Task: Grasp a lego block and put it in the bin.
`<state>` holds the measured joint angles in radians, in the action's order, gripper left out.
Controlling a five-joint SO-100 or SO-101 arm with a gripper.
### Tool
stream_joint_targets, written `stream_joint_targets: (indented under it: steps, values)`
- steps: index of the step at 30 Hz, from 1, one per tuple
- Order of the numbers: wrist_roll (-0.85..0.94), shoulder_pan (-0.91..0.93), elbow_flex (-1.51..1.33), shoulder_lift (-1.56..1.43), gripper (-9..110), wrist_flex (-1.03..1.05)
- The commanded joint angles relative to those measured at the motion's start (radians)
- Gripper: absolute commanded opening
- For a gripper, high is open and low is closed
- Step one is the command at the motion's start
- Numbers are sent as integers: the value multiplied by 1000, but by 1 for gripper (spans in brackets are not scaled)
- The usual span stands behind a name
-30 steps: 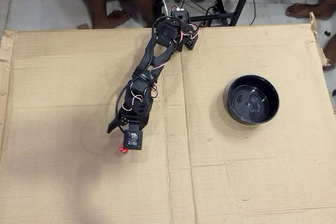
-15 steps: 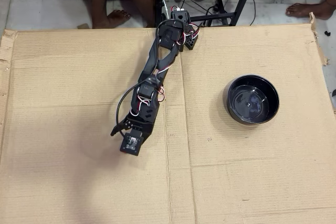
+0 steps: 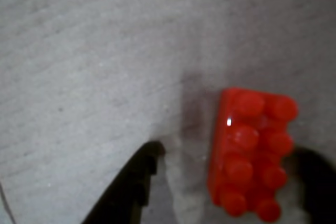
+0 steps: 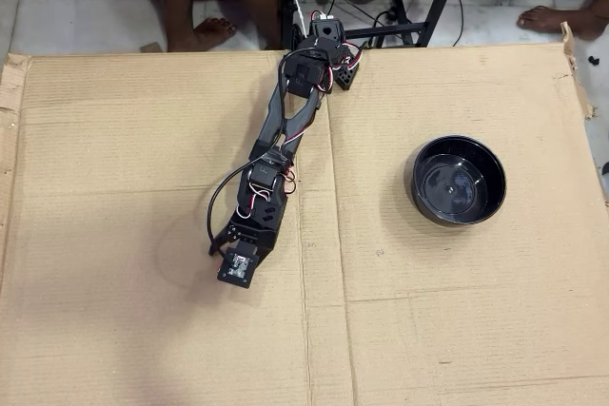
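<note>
- In the wrist view we see the lego block (image 3: 251, 153) at the lower right of the frame, lying studs-up on the grey-looking cardboard (image 3: 105, 51).
- The gripper (image 3: 231, 182) has its jaws spread apart: one dark toothed finger (image 3: 131, 187) rises from the bottom edge left of the brick, with a gap between them, and the other finger (image 3: 315, 182) sits blurred at the lower right corner, just beside the brick's right side. We cannot tell whether that one touches it.
- In the overhead view we find the arm (image 4: 276, 149) stretched from the top centre down toward the left of centre, hiding the brick beneath it.
- The bin (image 4: 457, 180) stands at the right of the frame, well apart from the arm.
</note>
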<state>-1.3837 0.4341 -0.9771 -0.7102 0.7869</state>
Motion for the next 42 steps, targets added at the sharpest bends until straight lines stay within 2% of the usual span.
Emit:
stream_joint_targets:
  steps: [1, 5, 15, 26, 34, 42]
  values:
    - [-2, 15, 20, -8, 17, -12]
    - [3, 23, 20, -6, 8, -14]
    - [5, 8, 17, -97, 7, 0]
    - [-8, -117, -5, -422, 7, 382]
    - [-8, -287, -15, -638, 7, 629]
    - [-9, -486, -232, -868, 7, 687]
